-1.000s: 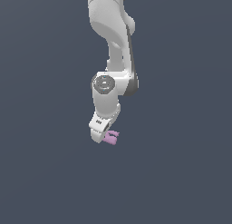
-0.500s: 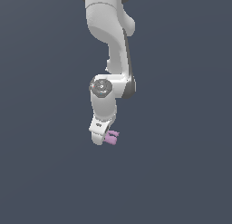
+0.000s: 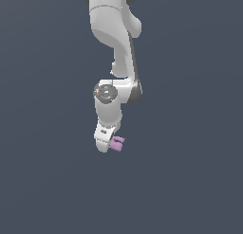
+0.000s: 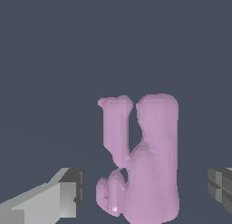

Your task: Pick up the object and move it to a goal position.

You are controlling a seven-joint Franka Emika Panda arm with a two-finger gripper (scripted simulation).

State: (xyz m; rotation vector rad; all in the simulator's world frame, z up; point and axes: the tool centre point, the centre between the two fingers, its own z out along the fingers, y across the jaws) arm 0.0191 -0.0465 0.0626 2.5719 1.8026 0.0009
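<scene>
From outside, the object (image 3: 117, 143) stuck out at the hand's (image 3: 108, 144) tip toward the exterior view's right, against plain dark grey. The wrist view showed it between the fingers (image 4: 50, 200), gaps on both sides; whether they pinched it, I could not tell.

No readable text, label, number or sign anywhere in either view.

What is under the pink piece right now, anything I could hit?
In the wrist view, only plain dark grey ground shows beyond the pink piece, which sits between the fingertips with gaps on both sides. Whatever lies directly behind the piece is covered. The exterior view shows nothing below it either.
</scene>
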